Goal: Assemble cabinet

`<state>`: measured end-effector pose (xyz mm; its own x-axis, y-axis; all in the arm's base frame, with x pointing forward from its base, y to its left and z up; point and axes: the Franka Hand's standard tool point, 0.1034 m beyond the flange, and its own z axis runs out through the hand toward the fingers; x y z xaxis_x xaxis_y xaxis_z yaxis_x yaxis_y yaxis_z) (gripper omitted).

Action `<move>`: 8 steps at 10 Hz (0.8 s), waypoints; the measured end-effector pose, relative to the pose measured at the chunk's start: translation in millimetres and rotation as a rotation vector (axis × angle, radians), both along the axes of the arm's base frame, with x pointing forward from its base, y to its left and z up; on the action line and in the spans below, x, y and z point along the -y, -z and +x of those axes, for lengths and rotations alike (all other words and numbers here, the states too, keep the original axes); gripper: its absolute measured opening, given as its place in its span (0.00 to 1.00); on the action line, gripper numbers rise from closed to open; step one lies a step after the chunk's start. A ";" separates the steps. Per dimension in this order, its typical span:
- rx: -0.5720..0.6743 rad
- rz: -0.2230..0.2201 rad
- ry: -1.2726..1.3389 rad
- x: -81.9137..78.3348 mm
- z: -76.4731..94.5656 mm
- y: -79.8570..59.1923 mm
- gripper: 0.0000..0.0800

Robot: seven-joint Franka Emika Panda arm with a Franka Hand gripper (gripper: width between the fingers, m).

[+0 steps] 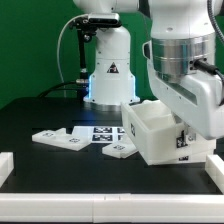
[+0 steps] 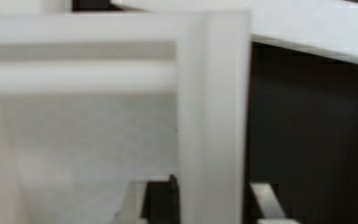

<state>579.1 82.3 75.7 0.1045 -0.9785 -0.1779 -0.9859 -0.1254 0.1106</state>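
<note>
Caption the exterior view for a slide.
Gripper clamps white blocky plastic cabinet box; flat white panels lie loose on black table.

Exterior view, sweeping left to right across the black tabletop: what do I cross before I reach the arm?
flat panel → marker board → cabinet box. The smaller panel overlaps the board's span, so I have left it out.

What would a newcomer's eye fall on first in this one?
The big white arm at the exterior view's right, its gripper shut on a wall of the white box on the black table. Loose white panels lie flat beside the box, toward the exterior view's left.
</note>
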 end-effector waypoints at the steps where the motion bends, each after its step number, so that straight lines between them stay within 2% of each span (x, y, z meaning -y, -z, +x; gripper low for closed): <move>1: -0.001 0.006 0.124 3.8 16.3 2.0 0.12; 2: 0.016 0.005 0.192 8.5 32.1 5.3 0.12; 3: 0.037 -0.001 0.263 7.9 39.6 8.9 0.12; 7: 0.025 0.010 0.297 3.1 38.3 10.9 0.12; 8: 0.014 0.016 0.256 9.7 44.7 13.4 0.12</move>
